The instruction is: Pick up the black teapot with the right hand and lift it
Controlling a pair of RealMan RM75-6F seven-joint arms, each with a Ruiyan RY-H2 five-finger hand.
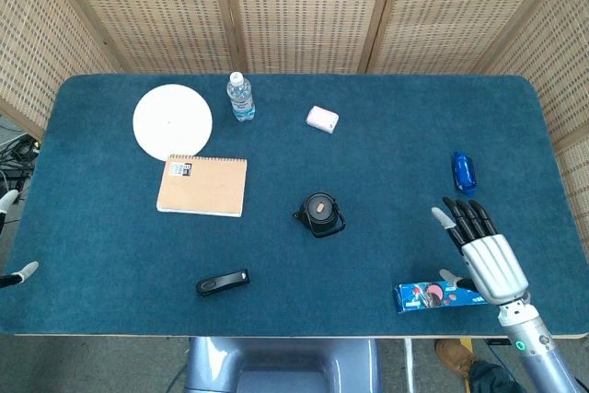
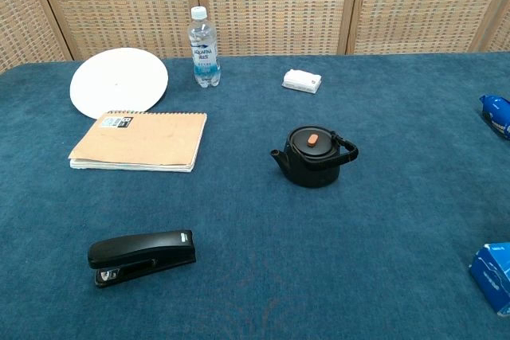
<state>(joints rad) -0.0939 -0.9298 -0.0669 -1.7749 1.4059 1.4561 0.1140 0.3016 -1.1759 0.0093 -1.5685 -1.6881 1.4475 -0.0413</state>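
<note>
The table (image 1: 386, 181) is covered in deep blue felt, backed by a woven tan screen (image 1: 304, 6) with a fine checked weave. On it sit a black teapot (image 2: 313, 157) with an orange knob on its lid, a white plate (image 2: 119, 82), a tan notebook (image 2: 139, 141) and a black stapler (image 2: 142, 256) — plus a clear bottle (image 2: 204, 45) with a blue label at 12 o'clock. The right hand (image 1: 483, 255) is white with black fingers, just beside a blue packet (image 1: 437, 296) printed in pink — a glossy blue pouch (image 1: 464, 172) lies at 3 o'clock.

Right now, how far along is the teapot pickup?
Nothing is done yet: the black teapot sits on the table, untouched. In hand: the right hand hovers open, well to the teapot's right, near the blue packet. Left: reach across, grip the handle, lift.
</note>
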